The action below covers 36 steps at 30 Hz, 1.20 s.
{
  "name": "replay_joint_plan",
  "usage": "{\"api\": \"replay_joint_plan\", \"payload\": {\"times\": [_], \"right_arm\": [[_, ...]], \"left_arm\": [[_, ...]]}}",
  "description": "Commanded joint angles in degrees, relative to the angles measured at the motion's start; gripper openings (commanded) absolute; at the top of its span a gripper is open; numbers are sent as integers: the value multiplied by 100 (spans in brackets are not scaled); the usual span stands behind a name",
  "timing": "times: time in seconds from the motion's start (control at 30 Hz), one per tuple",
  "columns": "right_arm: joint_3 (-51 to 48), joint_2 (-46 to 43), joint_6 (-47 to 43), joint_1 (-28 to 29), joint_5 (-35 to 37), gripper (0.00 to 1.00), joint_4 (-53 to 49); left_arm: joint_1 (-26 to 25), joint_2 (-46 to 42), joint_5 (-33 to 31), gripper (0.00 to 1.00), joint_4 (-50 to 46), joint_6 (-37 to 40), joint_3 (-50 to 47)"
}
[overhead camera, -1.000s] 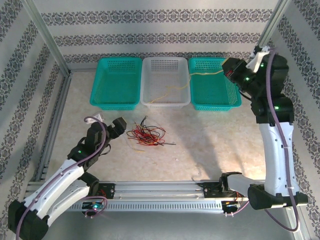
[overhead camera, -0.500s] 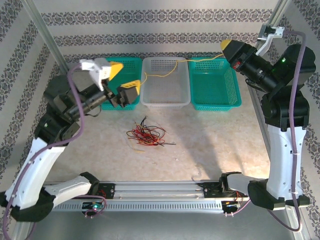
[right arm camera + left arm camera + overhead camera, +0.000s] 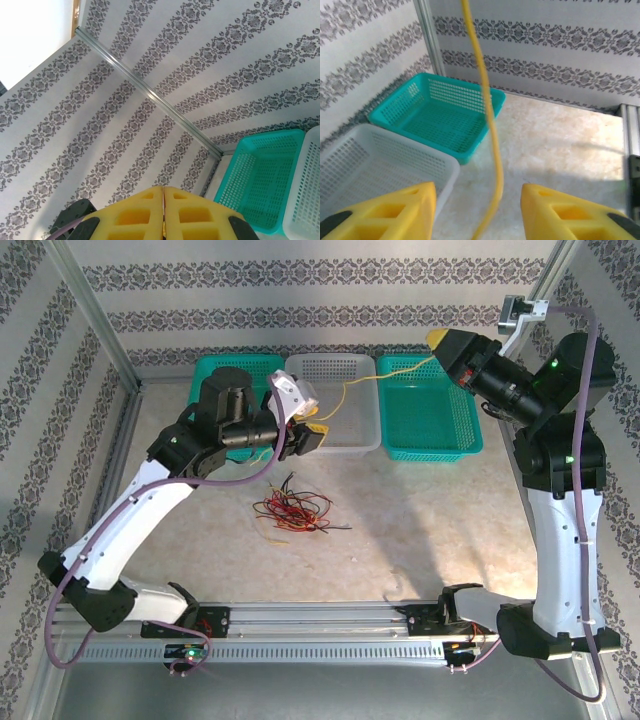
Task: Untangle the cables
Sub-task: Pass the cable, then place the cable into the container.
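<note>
Now, from the top camera, the left gripper [image 3: 308, 429] has swung up from low beside the tangle a second ago and reaches out over the white basket [image 3: 330, 368]. Its tips are level with the sagging lower part of the yellow cable [image 3: 390, 370]. That cable climbs away from it to the right gripper [image 3: 438, 339], which has lifted a little and appears to pinch the cable's far end at its tip. The red and black cables [image 3: 292, 510] lie untouched in a knot on the tabletop [image 3: 420, 530], below and behind the left gripper. Through the left wrist camera, its fingers [image 3: 385, 210] are about half open. The yellow strand hangs straight down through the gap between them, touching neither, with a teal basket [image 3: 445, 117] ahead of it. Through the right wrist camera, the pads are pressed flat together, though the thin strand itself is too fine to make out at the seam. Judging from this, one cable is already drawn clear of the knot, and the left arm has come to take its loose length. Closing on it looks like the next step, provided the slack does not swing out of the gap.
</note>
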Motion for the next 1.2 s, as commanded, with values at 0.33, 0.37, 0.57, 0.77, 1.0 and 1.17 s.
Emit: {"api": "replay_joint_plan", "payload": {"times": [0.33, 0.37, 0.57, 0.77, 1.0, 1.17], "right_arm": [[-128, -65, 171, 103, -130, 0, 445], [-159, -82, 156, 103, -97, 0, 434], [-487, -469, -320, -33, 933, 93, -298], [-1464, -1111, -234, -871, 1412, 98, -759], [-2683, -1574, 129, -899, 867, 98, -605], [-3402, -2031, 321, -899, 629, 98, -504]], "left_arm": [[-57, -481, -583, 7, 878, 111, -662], [-57, -522, -655, 4, 970, 74, -722], [-35, -707, -1402, 0, 1181, -130, -985], [339, -575, -2331, 0, 1077, -392, -990], [1151, 469, -3927, 0, 1588, -95, -537], [1529, 1520, -5242, 0, 2551, 657, -313]]}}
